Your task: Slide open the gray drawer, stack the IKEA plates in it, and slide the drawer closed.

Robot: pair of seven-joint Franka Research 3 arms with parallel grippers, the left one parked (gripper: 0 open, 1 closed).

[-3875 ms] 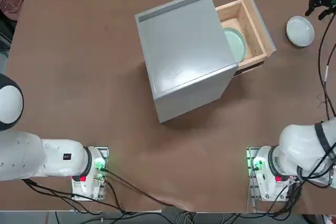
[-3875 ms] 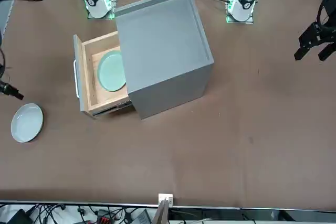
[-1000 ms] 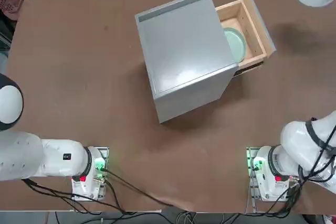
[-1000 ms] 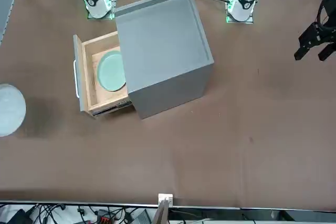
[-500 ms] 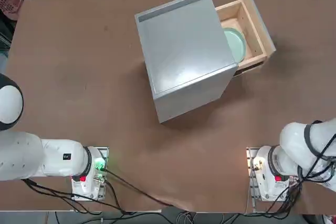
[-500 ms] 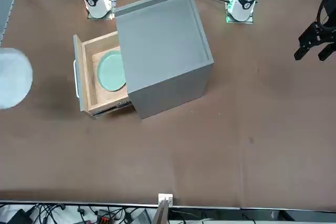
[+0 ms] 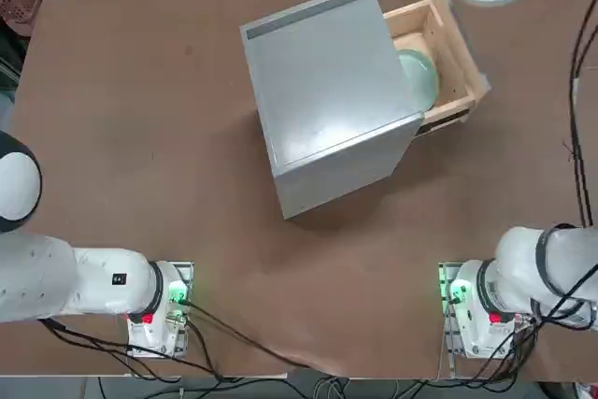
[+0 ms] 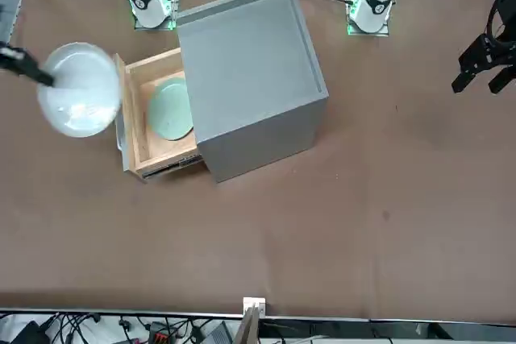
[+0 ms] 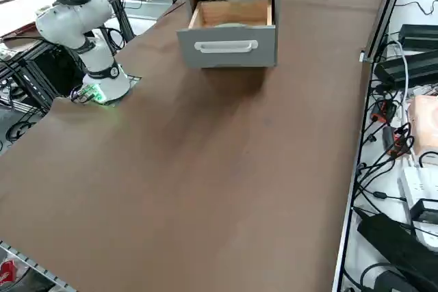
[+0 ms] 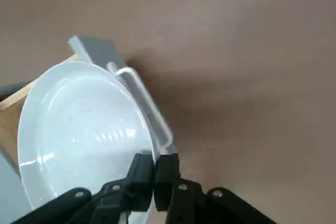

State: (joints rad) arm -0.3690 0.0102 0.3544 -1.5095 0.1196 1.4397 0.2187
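- Now stacking: your right fingers (image 10: 154, 163) pinch the round pale gray-white plate (image 10: 86, 135) by its rim, above the open gray-fronted wooden drawer (image 9: 226, 47).
- Next, centre over the round mint-green plate (image 8: 170, 109) inside, then lower.

I'm counting two plates, one gray-white (image 8: 80, 89) and one mint green (image 8: 170, 109). I'm also seeing one cabinet (image 8: 250, 70), one drawer (image 8: 161, 118) with one handle (image 9: 226, 46), and one surface (image 8: 322, 223) carrying them all.
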